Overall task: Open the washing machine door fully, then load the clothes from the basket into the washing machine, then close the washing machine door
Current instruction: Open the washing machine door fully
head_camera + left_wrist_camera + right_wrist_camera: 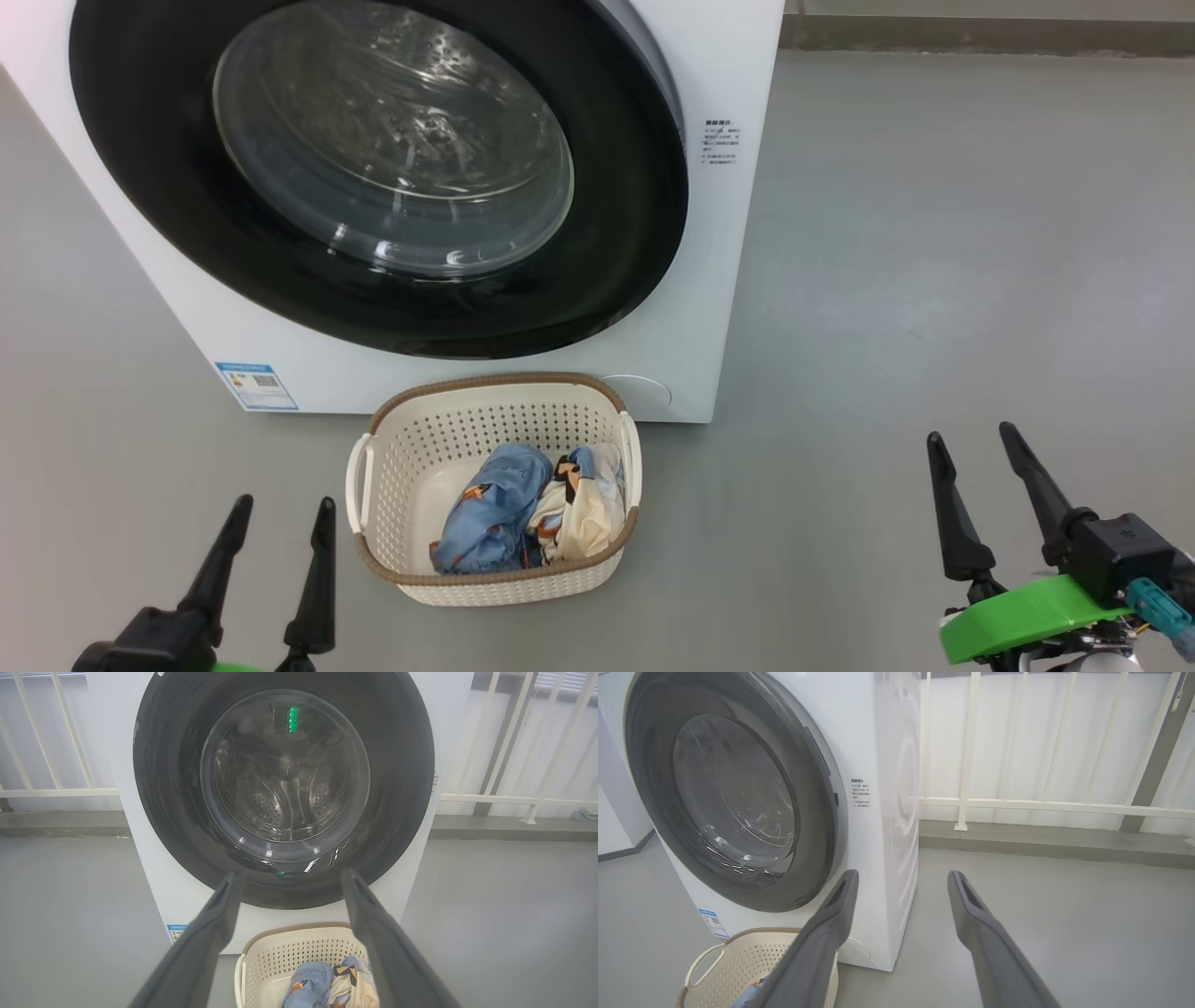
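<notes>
Poised low with left gripper (285, 501) and right gripper (971, 432) both spread and empty, facing the shut washing machine door (373, 168) ahead beyond the basket (495, 381), with its right edge closer to the right gripper.

A bare laundry corner: a washing machine (882, 742) stands on grey floor (1064, 914), white railing (1041, 805) across the upper right.

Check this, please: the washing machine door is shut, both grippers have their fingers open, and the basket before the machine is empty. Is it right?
Wrong in one point: the basket holds the clothes, as the head view shows. The rest stands: the washing machine door is shut; the left gripper and right gripper have open fingers.
</notes>
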`<state>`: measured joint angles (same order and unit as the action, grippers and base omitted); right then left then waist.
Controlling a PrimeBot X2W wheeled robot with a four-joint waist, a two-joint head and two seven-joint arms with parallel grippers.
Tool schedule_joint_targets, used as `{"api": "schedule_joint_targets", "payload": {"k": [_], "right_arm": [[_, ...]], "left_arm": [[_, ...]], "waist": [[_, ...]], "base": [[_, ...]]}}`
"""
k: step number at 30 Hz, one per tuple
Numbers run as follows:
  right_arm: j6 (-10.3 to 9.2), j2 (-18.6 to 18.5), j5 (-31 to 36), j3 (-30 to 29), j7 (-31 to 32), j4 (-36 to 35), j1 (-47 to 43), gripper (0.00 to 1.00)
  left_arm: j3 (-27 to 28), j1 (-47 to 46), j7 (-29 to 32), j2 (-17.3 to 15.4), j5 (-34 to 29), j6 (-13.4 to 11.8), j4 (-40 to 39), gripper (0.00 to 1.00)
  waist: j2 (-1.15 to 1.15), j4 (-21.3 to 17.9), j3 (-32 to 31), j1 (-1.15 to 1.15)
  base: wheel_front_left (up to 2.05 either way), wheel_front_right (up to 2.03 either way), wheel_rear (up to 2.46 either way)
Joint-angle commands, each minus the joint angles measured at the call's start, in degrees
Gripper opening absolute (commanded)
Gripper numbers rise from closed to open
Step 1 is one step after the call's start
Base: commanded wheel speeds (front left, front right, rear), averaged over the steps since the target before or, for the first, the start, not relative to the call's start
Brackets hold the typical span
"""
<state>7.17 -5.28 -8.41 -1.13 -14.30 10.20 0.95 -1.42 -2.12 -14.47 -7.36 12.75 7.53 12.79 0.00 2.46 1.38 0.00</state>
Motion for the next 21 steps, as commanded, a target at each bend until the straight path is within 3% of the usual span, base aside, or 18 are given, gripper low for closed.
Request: {"api": "schedule_joint_targets", "payload": {"k": [1, 2, 3, 4, 10, 21], "right_arm": [[0.32, -0.2, -0.5, 1.7, -0.7, -1.2, 2.8, 0.79], [0.32, 0.0, -1.3, 1.8, -0.7, -1.2, 3.0, 0.42], [0.32, 0.2, -2.3, 2.0, -0.7, -1.2, 3.2, 0.12], [0.32, 0.3, -3.2, 2.1, -0.7, -1.2, 3.6, 0.00], [0.32, 1.5, -14.1, 1.8, -0.7, -2.1, 7.3, 0.00], [0.32, 0.9, -45.4, 5.1, -0.7, -1.4, 19.4, 0.00]], "left_arm": [[1.6, -1.6, -0.5, -0.5, 0.7, 0.0, -1.0, 1.00], [1.5, -1.5, -0.5, -0.4, 0.7, 0.0, -0.9, 1.00], [1.4, -1.5, -0.5, -0.2, 0.8, 0.0, -0.9, 1.00], [1.2, -1.4, -0.5, -0.1, 0.9, 0.0, -0.8, 1.00], [-0.2, -1.3, -0.5, 0.5, 1.1, 0.0, -0.4, 1.00], [-2.6, -4.3, -0.5, 0.5, 1.9, 0.0, -0.3, 1.00]], "waist": [[0.00, 0.1, 0.0, 0.00], [0.00, 0.1, 0.0, 0.00], [0.00, 0.2, 0.1, 0.00], [0.00, 0.2, 0.1, 0.00], [0.00, 0.7, 0.7, 0.00], [0.00, 2.7, 4.4, 0.00]], "base": [[0.00, 0.00, 0.00], [0.00, 0.00, 0.00], [0.00, 0.00, 0.00], [0.00, 0.00, 0.00], [0.00, 0.00, 0.00], [0.00, 0.00, 0.00]]}}
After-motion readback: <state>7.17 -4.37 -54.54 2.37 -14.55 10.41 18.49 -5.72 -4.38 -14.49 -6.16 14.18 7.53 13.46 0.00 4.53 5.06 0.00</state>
